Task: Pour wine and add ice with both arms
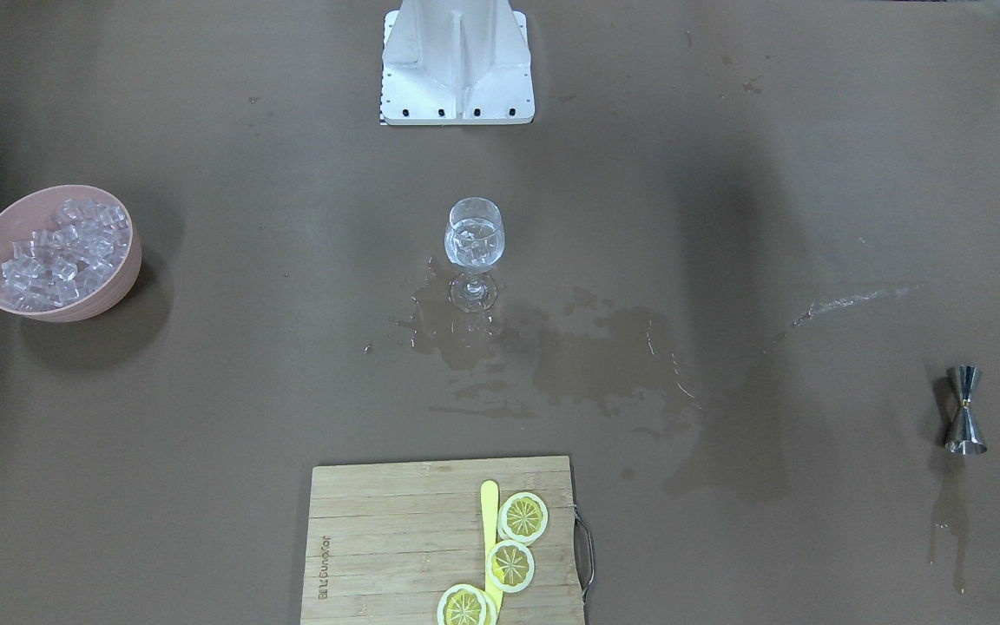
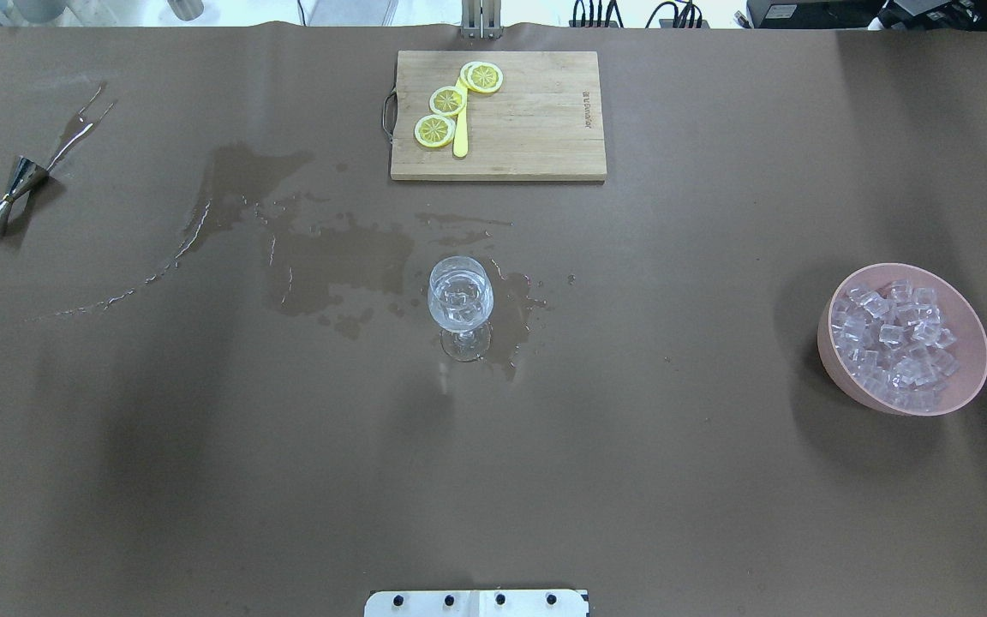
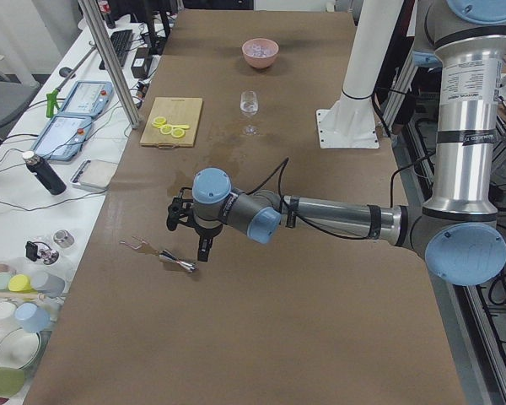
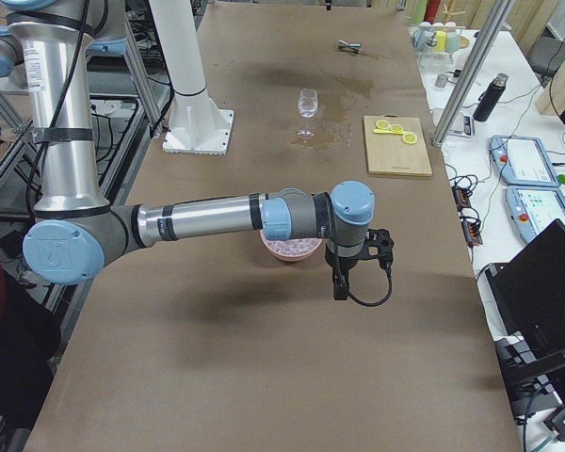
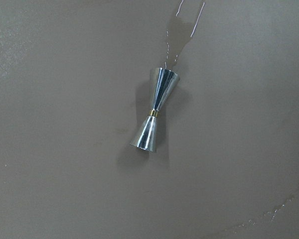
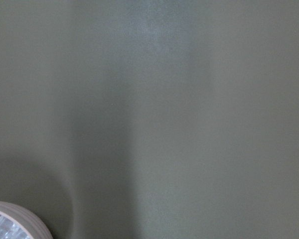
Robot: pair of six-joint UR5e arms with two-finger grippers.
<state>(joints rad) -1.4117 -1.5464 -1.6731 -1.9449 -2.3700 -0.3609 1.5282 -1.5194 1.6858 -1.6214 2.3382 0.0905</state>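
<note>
Table (image 2: 716, 514): matte brown, darker wet blotches.
Bowl (image 2: 833, 364): pink.
Ice (image 2: 892, 343): clear, whitish edges.
Wine (image 2: 460, 296): colourless.
Jigger (image 5: 154, 112): mirror silver, gold waistband.
Board (image 2: 536, 120): pale striped wood.
Lemon slices (image 2: 447, 100): yellow, white-rimmed.
Left arm (image 3: 337, 218), right arm (image 4: 207, 218): silver-grey, light-blue caps.

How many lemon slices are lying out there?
3, all on the wooden cutting board: one lemon slice nearest the wine glass, one in the middle, one farthest from it. The farthest shows a doubled edge, so another may hide beneath.
</note>
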